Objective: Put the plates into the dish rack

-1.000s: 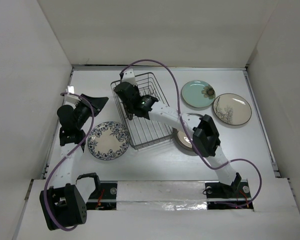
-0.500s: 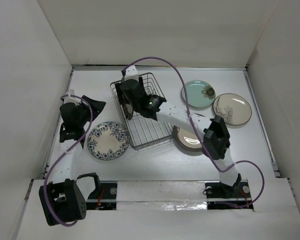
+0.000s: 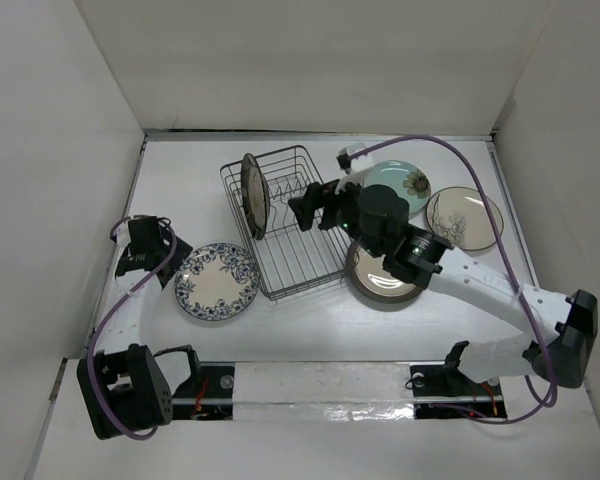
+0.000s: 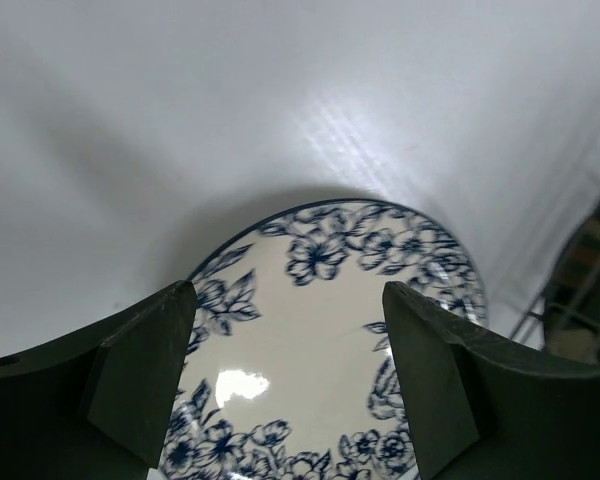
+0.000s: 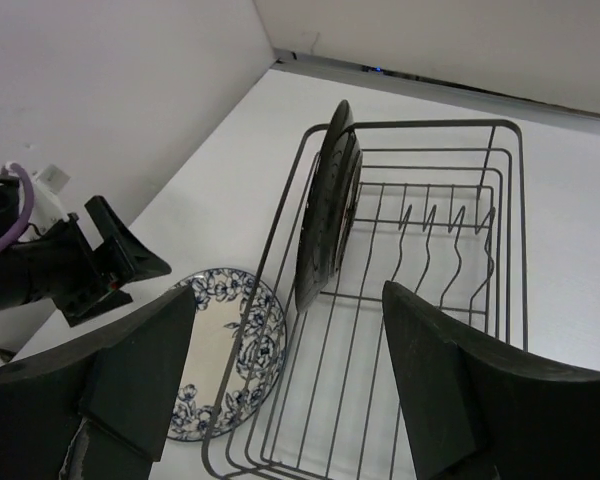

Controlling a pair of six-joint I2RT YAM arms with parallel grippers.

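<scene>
1. Overhead, top view: the dish rack [image 3: 305,258] sits mid-table, slightly askew. One dark brown plate [image 3: 251,195] stands on edge at its left end.
2. The floral plate [image 3: 217,281] lies flat just left of the rack. The brown-rimmed plate [image 3: 383,277] lies flat just right of it, partly under the right arm. The teal plate [image 3: 408,186] and the branch plate [image 3: 465,217] lie flat farther right, side by side.
3. Same view: the left gripper [image 3: 168,252] is low by the floral plate's left edge. The right gripper [image 3: 305,205] is over the rack, apart from the dark brown plate.
4. Left wrist: the left gripper is spread wide with nothing between its fingers [image 4: 140,370]. The floral plate lies below them on the white table [image 4: 280,100].
5. Right wrist: the right gripper is spread wide and empty above the rack. The dark brown plate stands upright at the rack's left side, and the row of tines beside it is bare.
</scene>
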